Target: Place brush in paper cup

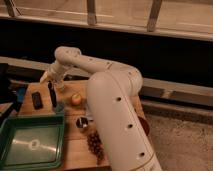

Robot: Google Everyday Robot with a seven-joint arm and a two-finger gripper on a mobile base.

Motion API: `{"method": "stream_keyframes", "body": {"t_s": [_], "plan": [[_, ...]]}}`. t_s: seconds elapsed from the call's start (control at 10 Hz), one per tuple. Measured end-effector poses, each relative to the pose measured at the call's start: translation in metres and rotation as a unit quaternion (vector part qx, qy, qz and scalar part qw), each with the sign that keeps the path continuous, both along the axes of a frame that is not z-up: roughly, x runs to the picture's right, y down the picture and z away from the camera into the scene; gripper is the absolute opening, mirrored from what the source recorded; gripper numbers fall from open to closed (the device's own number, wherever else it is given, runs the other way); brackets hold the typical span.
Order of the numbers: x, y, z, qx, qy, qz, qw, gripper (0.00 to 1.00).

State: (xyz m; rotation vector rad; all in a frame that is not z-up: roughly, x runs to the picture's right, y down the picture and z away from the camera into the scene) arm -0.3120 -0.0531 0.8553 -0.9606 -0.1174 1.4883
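The brush (51,94) is a slim dark stick that stands nearly upright over the back left of the wooden table (75,150). My gripper (49,80) is right at its top end and seems to be shut on it. A small pale shape (59,106) sits at the brush's lower end. It may be the paper cup, but I cannot tell for sure. The brush's tip is at or just above this shape.
A flat black block (36,99) lies left of the brush. An apple (76,99) is to its right. A small metal cup (81,122) and grapes (95,142) lie nearer the front. A green tray (32,142) fills the front left. My arm (110,110) crosses the table's right side.
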Motion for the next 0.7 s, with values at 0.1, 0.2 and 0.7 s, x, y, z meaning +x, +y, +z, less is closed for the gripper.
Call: {"method": "stream_keyframes", "body": {"t_s": [0.1, 0.2, 0.7], "plan": [[0.004, -0.005, -0.003, 0.008, 0.007, 0.0, 0.9999, 0.8], [0.009, -0.011, -0.007, 0.017, 0.016, 0.001, 0.9997, 0.8], [0.08, -0.05, -0.027, 0.064, 0.112, 0.043, 0.9908, 0.8]]}}
